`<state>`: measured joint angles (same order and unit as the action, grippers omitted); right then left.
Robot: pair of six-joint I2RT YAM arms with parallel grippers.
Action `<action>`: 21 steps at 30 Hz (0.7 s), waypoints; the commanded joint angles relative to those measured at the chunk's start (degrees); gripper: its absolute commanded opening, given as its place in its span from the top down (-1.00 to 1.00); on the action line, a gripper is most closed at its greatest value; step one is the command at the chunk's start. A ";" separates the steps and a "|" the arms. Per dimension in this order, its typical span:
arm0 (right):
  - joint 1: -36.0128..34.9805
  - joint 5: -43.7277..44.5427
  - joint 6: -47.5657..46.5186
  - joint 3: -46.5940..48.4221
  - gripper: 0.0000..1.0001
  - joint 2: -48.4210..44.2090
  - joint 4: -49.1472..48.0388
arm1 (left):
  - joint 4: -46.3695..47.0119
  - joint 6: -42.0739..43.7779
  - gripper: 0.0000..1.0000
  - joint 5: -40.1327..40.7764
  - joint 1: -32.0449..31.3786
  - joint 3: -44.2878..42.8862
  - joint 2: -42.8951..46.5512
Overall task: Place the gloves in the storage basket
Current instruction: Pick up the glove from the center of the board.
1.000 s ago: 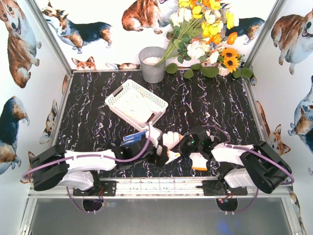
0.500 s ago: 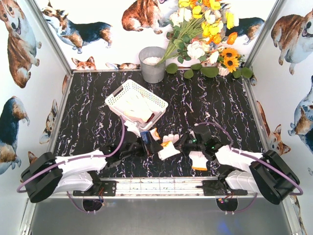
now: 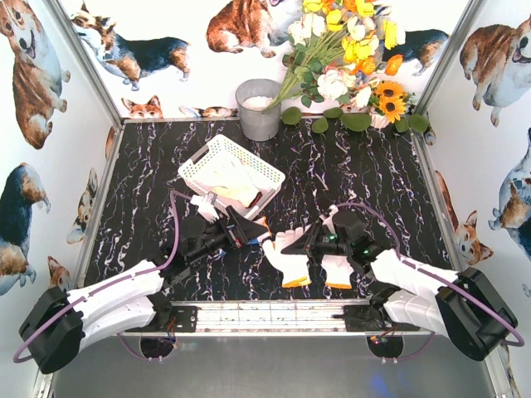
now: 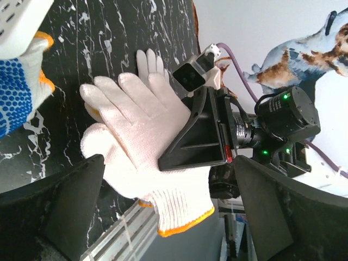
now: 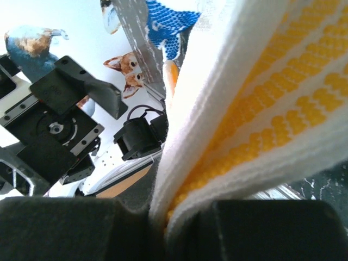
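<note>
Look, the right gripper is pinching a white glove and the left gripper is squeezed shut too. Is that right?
Not quite. The right gripper does pinch a white glove, but the left gripper is open. The left wrist view shows its fingers spread wide.

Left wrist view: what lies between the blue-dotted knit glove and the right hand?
A white knit glove with orange cuff; the left wrist view shows it.

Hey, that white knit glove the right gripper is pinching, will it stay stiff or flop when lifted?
Probably floppy: the white knit glove is soft and already held up off the table, so its fingers would likely droop from the right gripper. It is likely light, being thin fabric. Slipping seems unlikely, since the right wrist view shows fabric clamped tight between the jaws.
</note>
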<state>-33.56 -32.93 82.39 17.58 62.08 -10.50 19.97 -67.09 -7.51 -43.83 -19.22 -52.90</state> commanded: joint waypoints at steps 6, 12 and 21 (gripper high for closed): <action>0.34 -3.01 -1.64 6.62 1.00 -4.64 -3.55 | 8.66 -5.55 -0.99 -7.74 1.73 2.30 -2.38; 0.33 -2.80 -0.57 9.12 1.00 -6.20 -5.40 | 14.67 -7.87 -0.99 -10.31 1.82 2.76 -3.97; 0.34 -8.06 2.74 13.66 1.00 -3.79 -12.00 | 24.50 -7.58 -0.99 -15.66 1.80 0.19 -7.63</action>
<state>-33.34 -36.49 83.57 26.35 57.84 -14.50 36.47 -74.81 -19.53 -42.61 -16.86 -59.51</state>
